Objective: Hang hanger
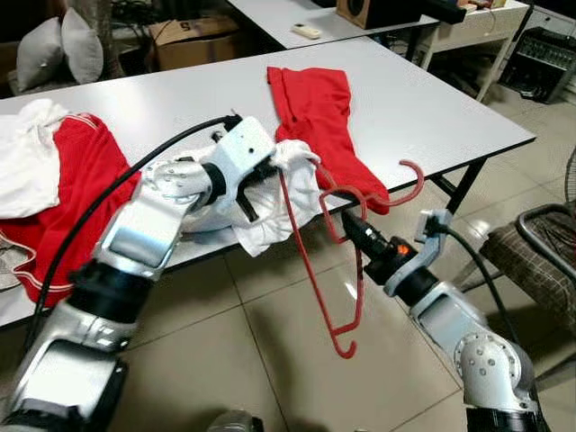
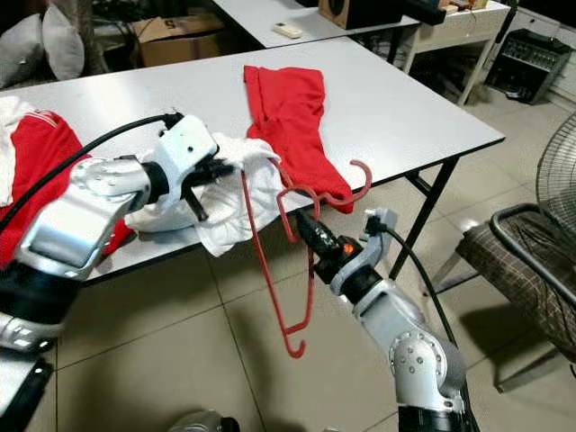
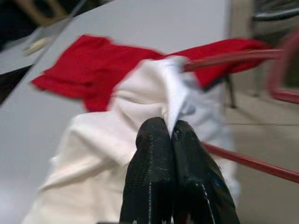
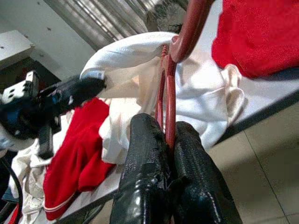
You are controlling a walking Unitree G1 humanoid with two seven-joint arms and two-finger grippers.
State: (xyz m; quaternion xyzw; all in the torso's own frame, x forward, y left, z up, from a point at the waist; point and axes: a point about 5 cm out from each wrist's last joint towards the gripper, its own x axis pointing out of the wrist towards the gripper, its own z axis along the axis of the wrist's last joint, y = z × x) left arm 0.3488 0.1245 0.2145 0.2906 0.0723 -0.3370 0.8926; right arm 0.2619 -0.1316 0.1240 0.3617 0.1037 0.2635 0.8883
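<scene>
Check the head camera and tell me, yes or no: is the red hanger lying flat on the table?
No. The red hanger hangs in the air off the table edge, held by the right claw, one end tucked in the white garment.

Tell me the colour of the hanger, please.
Red. The hanger shows best in the left eye view, hanging off the table edge.

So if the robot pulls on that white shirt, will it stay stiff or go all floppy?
Probably floppy. The white shirt already sags in folds over the table edge where the left gripper pinches it. It looks thin and light, so it should lift easily. It may snag, though: one end of the red hanger, held by the right gripper, is tucked into it.
</scene>
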